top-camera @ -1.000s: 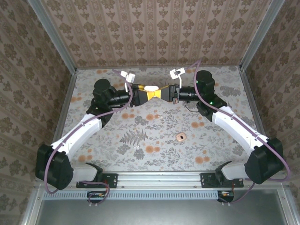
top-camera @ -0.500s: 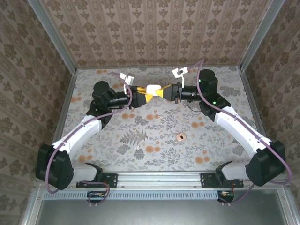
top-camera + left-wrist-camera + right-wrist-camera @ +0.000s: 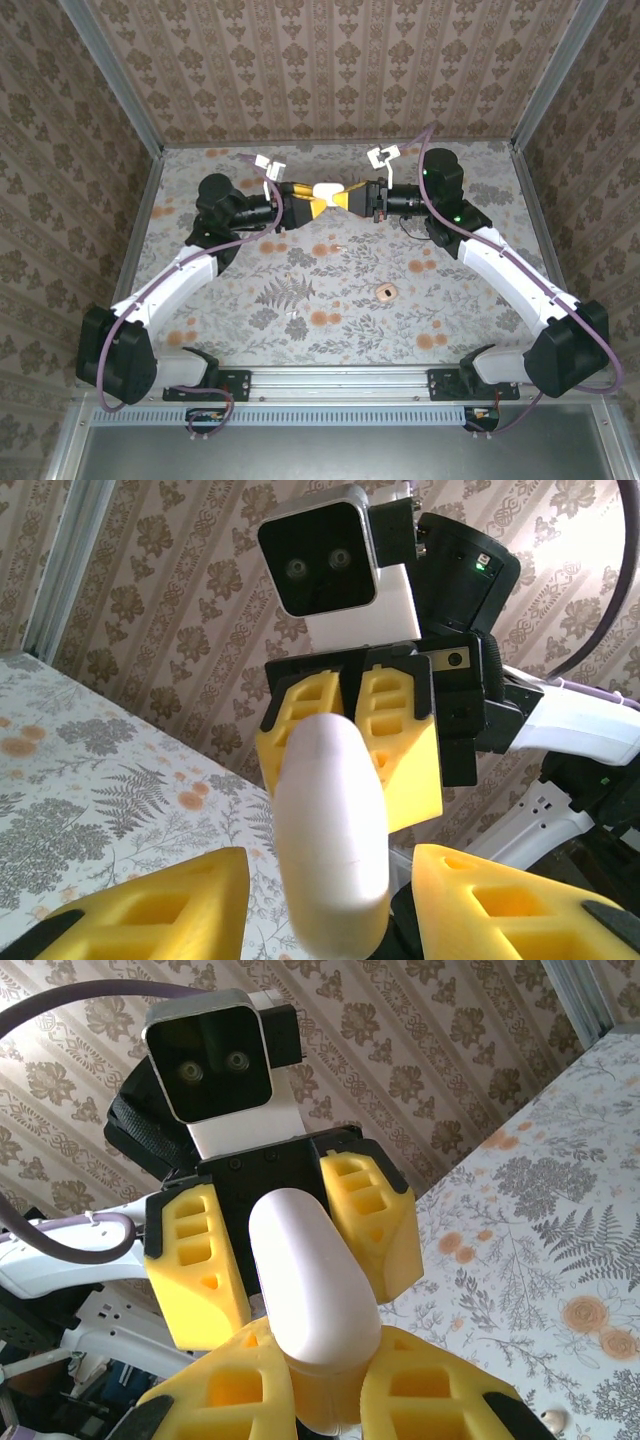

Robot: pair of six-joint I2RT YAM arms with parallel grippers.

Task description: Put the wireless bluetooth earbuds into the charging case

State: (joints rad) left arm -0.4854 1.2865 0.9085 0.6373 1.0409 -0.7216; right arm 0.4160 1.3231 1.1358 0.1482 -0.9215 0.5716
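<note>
My two grippers meet nose to nose above the far middle of the flower-patterned table (image 3: 460, 300), at about 12 o'clock from my bases. Between them is the small, glossy white, rounded plastic charging case (image 3: 327, 190), held up off the tabletop with the patterned wall behind it.

My right gripper (image 3: 325, 1345) comes in from the 3 o'clock side. Its yellow foam-like fingers (image 3: 225, 1385) are pressed in on one end of the charging case, pinching it. The rest of the case sticks out past the fingertips toward my left arm.

My left gripper (image 3: 328, 880) reaches in from 9 o'clock. Its yellow fingers (image 3: 150, 910) are spread, one on each side of the case's free end. In the left wrist view a sliver of gap shows on both sides, so they straddle it without clamping. The case looks like one smooth shape, and I cannot make out its lid seam.

A round pinkish-tan disc with a dark centre (image 3: 385, 292) lies flat on the table at about 5 o'clock from the case, well apart from it. In the right wrist view a tiny white plastic earbud (image 3: 548, 1419), or what I take for one, lies on the tabletop at the 5 o'clock corner. It is too small to be sure.
</note>
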